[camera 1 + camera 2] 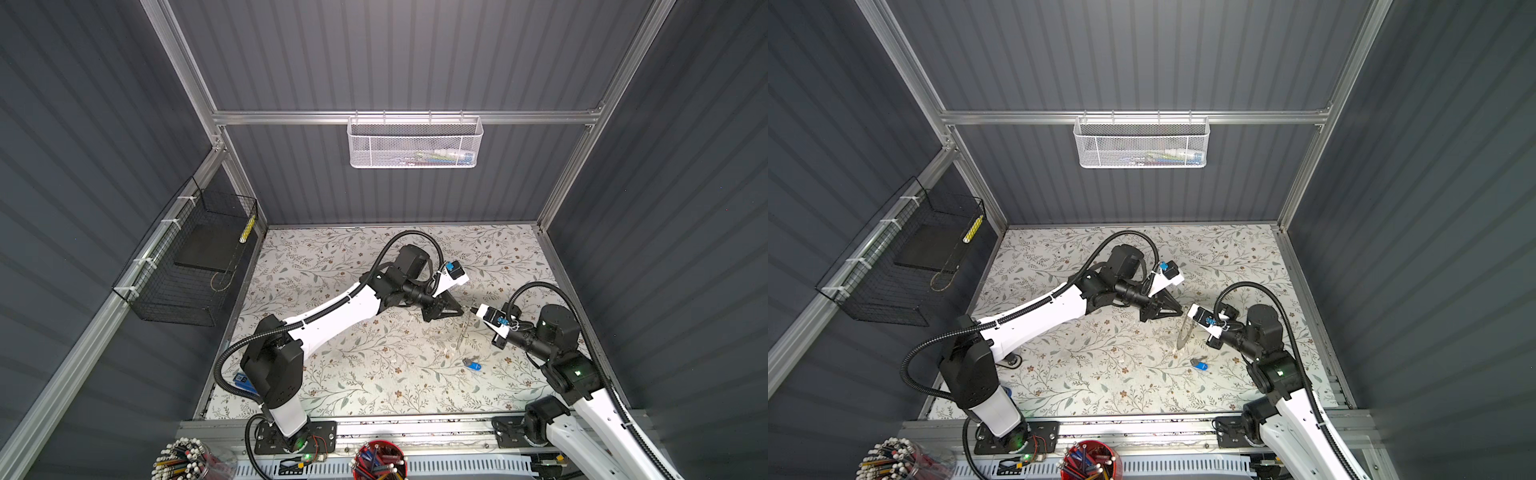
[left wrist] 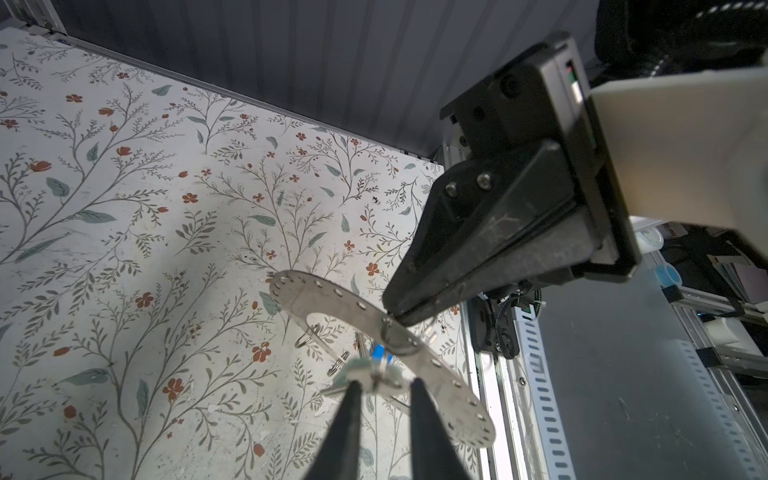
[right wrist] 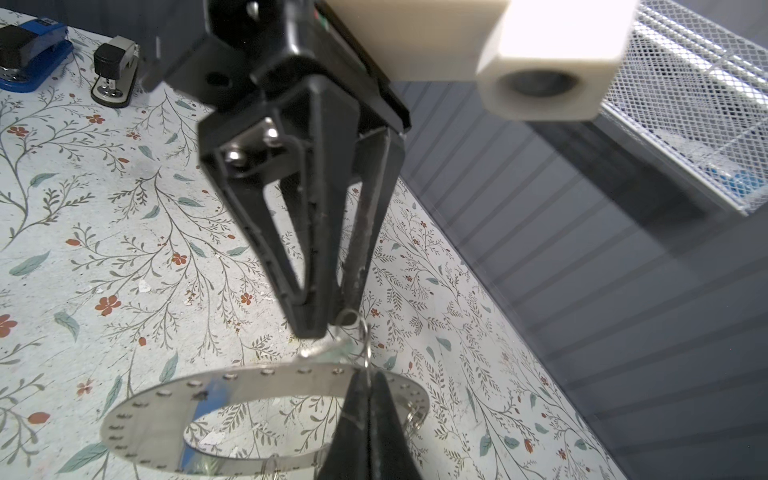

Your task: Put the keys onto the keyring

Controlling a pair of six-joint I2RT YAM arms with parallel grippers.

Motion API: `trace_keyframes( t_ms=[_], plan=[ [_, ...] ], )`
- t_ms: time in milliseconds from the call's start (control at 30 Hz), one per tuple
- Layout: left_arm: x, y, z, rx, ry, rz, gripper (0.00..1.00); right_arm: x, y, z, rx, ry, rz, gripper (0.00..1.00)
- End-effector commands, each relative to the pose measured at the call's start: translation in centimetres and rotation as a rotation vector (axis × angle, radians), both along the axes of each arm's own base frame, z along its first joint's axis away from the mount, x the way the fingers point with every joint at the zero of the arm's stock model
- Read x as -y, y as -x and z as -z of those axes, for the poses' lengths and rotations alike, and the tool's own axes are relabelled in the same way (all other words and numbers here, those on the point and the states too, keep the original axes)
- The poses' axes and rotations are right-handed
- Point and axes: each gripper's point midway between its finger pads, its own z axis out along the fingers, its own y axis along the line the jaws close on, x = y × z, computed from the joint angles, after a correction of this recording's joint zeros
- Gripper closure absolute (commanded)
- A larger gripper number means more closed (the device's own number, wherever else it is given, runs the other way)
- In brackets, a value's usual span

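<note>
Dark grey ribbed walls [image 1: 395,54] on three sides, set in aluminium frame rails [image 1: 291,117]. Back rail carries a white mesh basket [image 1: 374,145], high beyond the left gripper [image 1: 459,309]. Side wall holds a black wire basket [image 1: 166,299], well off to that gripper's left. Beneath it the tabletop [image 1: 353,374]: pale, printed with leafy sprigs and small red flowers. Light even, shadows soft.

The right end effector [image 3: 365,384] pinches the keyring [image 3: 166,411] by its rim above the floral table [image 3: 83,249]. The left end effector [image 3: 332,318] points down at it, jaws slightly parted, a key [image 3: 328,351] at its tips.
</note>
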Motion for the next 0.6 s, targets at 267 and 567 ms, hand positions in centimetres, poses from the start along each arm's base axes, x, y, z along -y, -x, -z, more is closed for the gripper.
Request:
trace_keyframes(
  t_ms=[267,567],
  plan=[
    [-2.7,-0.7,-3.7,0.305,0.054,-0.046,0.48,-2.0,0.5,-2.5,-0.025,-0.12,-0.123,1.0],
    [-3.7,0.4,-7.3,0.479,0.192,-0.032,0.57,-4.4,1.5,-5.1,-0.1,-0.226,-0.326,1.0]
  ],
)
